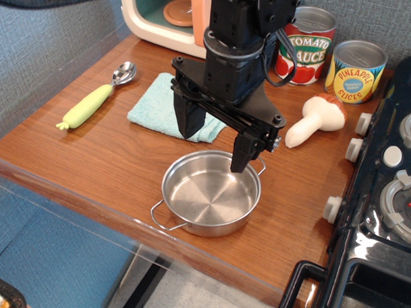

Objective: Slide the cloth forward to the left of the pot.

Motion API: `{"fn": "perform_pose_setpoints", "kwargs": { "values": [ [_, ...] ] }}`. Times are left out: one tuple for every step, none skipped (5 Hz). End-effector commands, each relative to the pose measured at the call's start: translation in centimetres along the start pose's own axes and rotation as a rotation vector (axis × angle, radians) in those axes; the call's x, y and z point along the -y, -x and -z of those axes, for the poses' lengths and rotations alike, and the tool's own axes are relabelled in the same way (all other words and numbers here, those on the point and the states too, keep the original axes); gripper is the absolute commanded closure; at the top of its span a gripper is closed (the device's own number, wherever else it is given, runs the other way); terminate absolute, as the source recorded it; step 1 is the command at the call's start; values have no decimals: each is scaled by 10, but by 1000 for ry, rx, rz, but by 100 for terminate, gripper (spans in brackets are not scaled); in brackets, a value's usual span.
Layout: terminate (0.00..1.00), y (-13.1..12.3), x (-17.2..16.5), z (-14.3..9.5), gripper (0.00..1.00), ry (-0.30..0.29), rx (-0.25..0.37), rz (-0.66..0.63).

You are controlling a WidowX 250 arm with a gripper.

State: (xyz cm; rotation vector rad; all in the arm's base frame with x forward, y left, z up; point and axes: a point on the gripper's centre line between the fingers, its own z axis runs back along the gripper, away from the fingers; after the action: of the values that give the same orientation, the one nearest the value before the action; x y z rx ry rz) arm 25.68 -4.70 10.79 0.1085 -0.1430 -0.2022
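The light teal cloth lies flat on the wooden table, behind and to the left of the pot, its right part hidden by the arm. The shiny steel pot with two wire loop handles sits near the table's front edge. My black gripper hangs open and empty above the gap between cloth and pot. Its left finger is over the cloth's right front corner and its right finger is over the pot's back rim. Whether the left finger touches the cloth cannot be told.
A yellow-handled spoon lies left of the cloth. A toy mushroom and two cans, tomato sauce and pineapple slices, stand at the back right. A toy stove borders the right side. A toy microwave is behind.
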Motion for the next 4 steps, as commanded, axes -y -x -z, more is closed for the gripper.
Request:
{"fn": "perform_pose_setpoints", "kwargs": {
  "values": [
    [0,0,0,0,0,0,0,0],
    [0,-20,-25,0,0,-4,7,-69],
    [0,-43,-58,-1,0,-21,27,-157],
    [0,-63,-98,15,0,-54,50,-239]
  ]
}}
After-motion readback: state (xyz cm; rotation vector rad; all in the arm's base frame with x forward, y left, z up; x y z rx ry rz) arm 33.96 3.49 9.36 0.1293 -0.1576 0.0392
